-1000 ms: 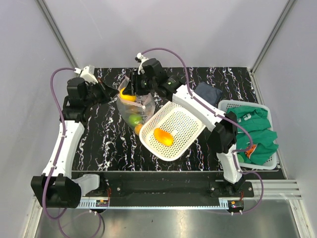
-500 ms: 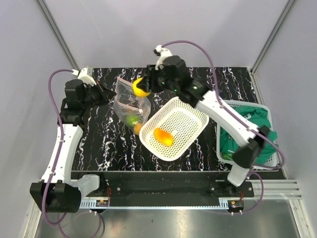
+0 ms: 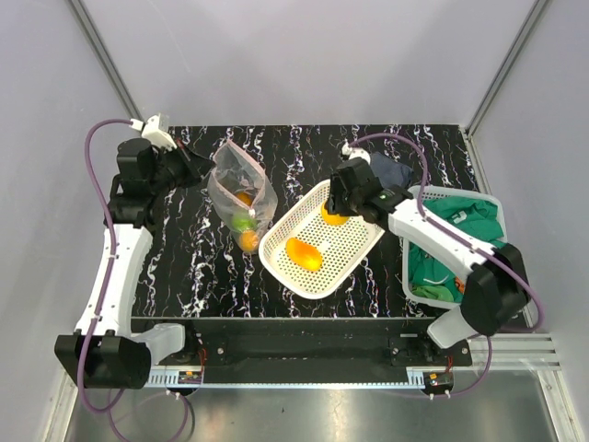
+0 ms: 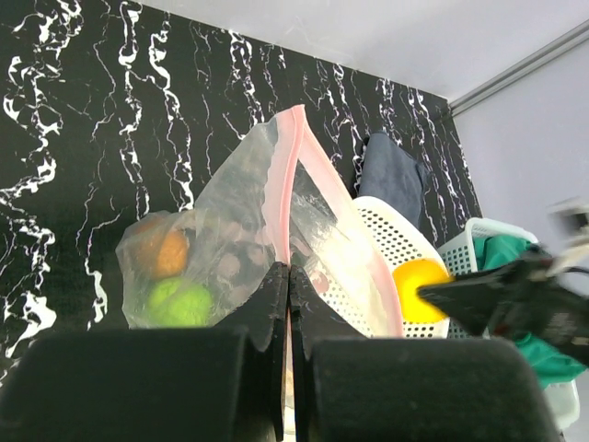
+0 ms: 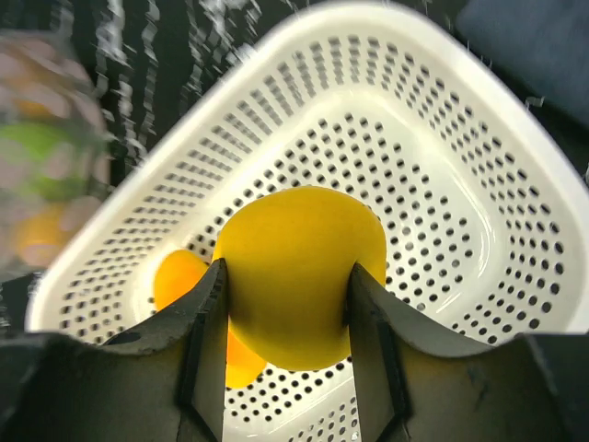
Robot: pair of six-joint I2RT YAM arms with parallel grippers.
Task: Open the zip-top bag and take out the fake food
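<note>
Right end effector point(image 5: 287, 308): clamped on yellow fruit point(image 5: 296, 262), white basket point(image 5: 442, 138) directly below. Left end effector point(image 4: 288, 276): pinched shut on bag point(image 4: 230, 203) rim.

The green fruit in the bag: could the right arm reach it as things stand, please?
Probably not yet: the right gripper holds a yellow fruit over the white basket, its jaws full.
</note>
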